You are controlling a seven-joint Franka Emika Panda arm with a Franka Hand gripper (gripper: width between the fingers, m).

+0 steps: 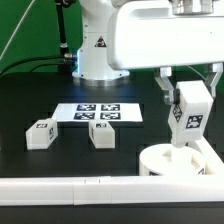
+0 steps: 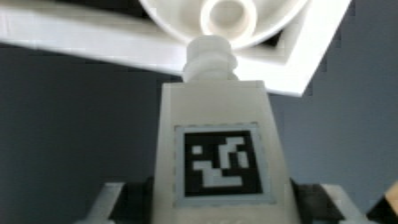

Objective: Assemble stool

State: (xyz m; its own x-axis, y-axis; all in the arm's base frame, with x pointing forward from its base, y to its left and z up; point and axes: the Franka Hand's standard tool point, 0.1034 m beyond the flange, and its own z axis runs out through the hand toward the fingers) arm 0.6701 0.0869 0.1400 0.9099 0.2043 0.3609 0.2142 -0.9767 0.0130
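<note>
My gripper (image 1: 190,92) is shut on a white leg block (image 1: 190,112) and holds it upright over the round white seat (image 1: 172,162) at the exterior view's lower right. In the wrist view the leg block (image 2: 221,130) shows its black-and-white tag. It sits between my two fingers (image 2: 114,203), and my gripper (image 2: 222,208) clamps its wide end. Its narrow tip is still just short of a round socket in the seat (image 2: 178,12). Two more leg blocks (image 1: 38,133) (image 1: 100,136) lie loose on the black table.
The marker board (image 1: 98,113) lies flat behind the loose legs. A long white border rail (image 1: 80,186) runs along the near edge, and another part of it (image 2: 71,55) passes beside the seat. The robot base (image 1: 95,45) stands at the back.
</note>
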